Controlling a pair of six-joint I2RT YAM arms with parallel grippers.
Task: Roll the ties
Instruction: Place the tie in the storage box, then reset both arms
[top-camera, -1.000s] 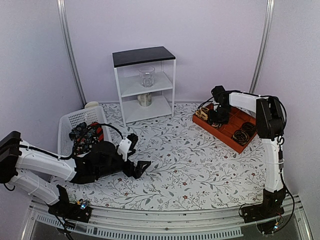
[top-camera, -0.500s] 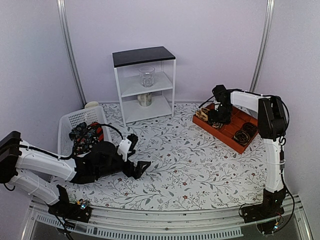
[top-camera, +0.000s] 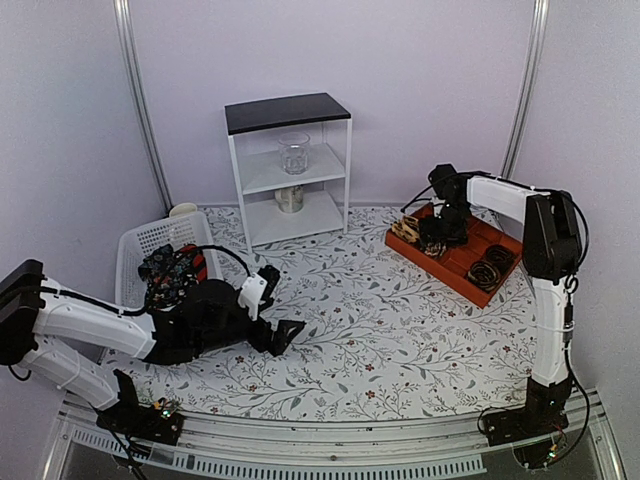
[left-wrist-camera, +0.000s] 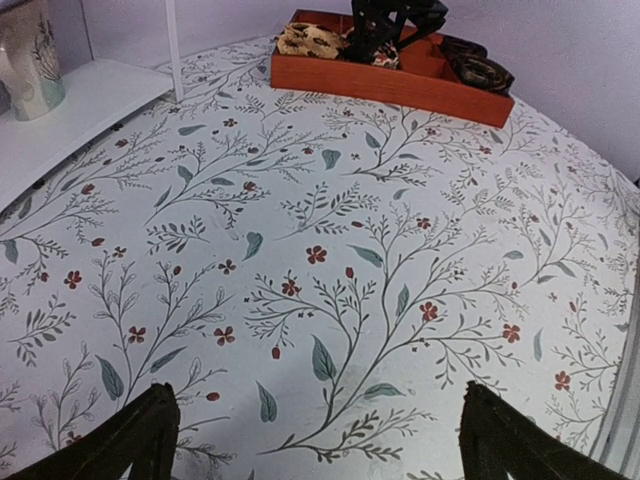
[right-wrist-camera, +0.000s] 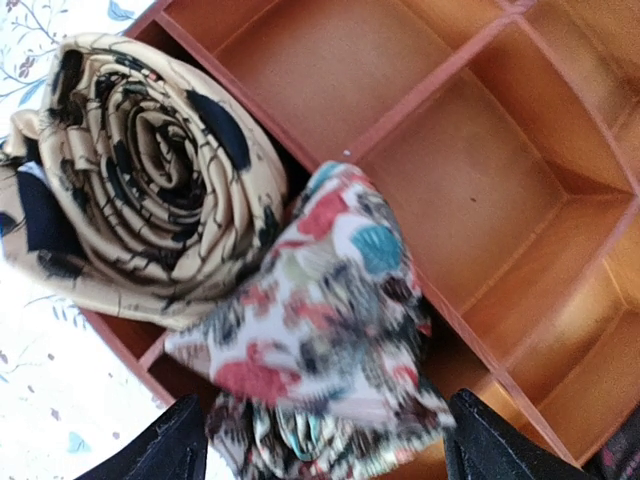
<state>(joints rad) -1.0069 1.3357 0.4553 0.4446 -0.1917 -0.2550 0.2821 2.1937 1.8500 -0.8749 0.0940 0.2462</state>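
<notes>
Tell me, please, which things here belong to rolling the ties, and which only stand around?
For the job: tan rolled tie, floral tie beside it, dark rolled ties, the orange tray holding them, heaped ties in the white basket.
Just standing around: white shelf, glass jar on it, tin below.

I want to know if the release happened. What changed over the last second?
The right fingers spread wider around the floral rolled tie, apparently letting it go into the red tray, and that arm shifted slightly up and right in the overhead view. The left fingers stayed open, low over the table; the tan rolled tie stayed put.
</notes>
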